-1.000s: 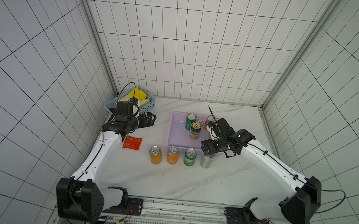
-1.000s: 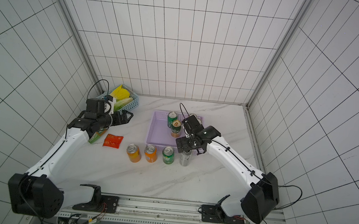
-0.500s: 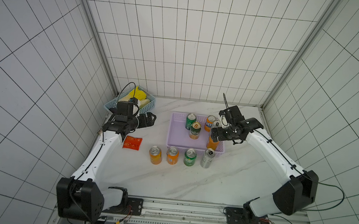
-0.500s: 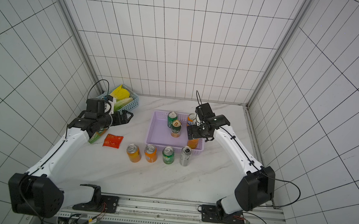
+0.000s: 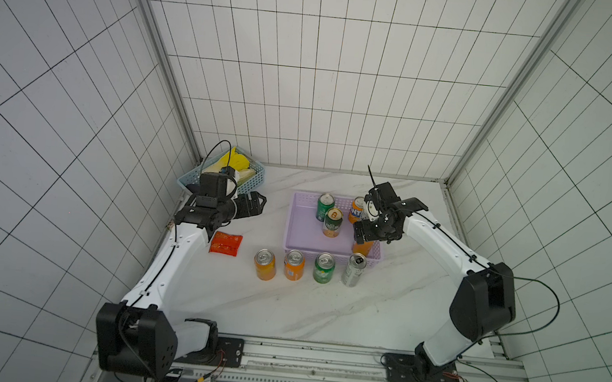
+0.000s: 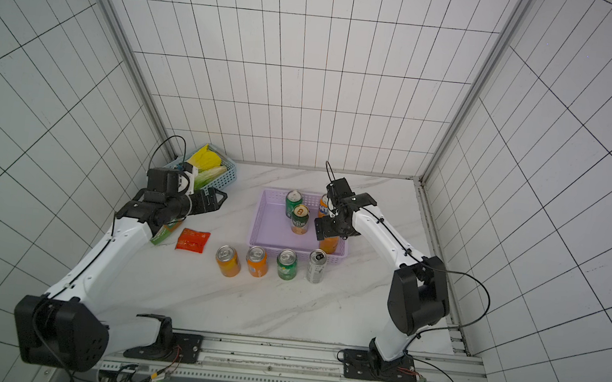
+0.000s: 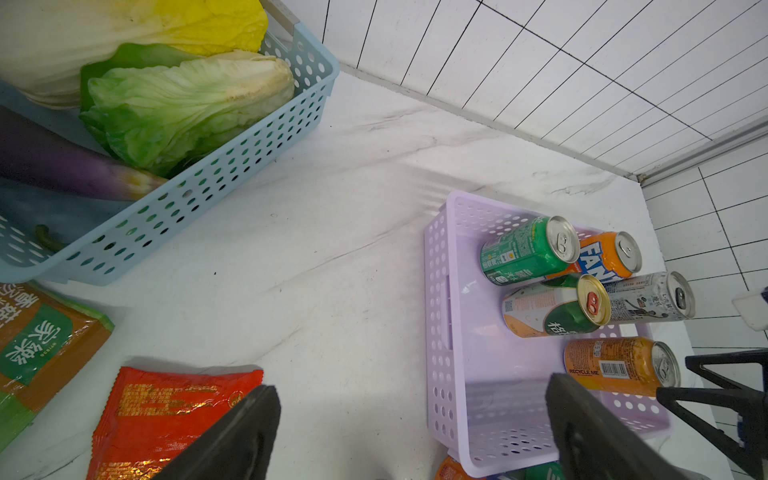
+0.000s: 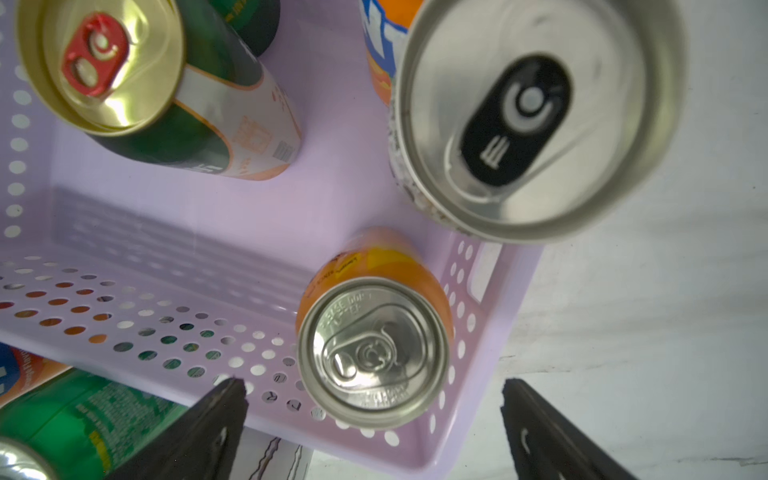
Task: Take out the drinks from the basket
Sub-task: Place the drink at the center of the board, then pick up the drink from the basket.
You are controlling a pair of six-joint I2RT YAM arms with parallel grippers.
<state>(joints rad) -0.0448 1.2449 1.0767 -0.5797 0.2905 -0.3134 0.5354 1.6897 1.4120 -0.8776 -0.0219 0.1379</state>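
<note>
Basket (image 5: pixel 294 233) sits center frame in both top views, on tabletop (image 5: pixel 323 316). Five drinks (image 7: pixel 530 253) upright inside. Four more cans (image 5: pixel 294 264) stand in a row just below it, outside. Right end effector (image 5: pixel 368 237) is over orange can (image 8: pixel 374 353) at basket's lower-right corner: jaws apart, no contact seen. Left end effector (image 5: pixel 257 205) is left of basket: jaws apart, holding nothing.

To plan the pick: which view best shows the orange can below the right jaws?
The right wrist view: the orange can shows its whole lid, ahead of the open jaws. The left wrist view shows its side. In both top views the right arm hides its top.
</note>
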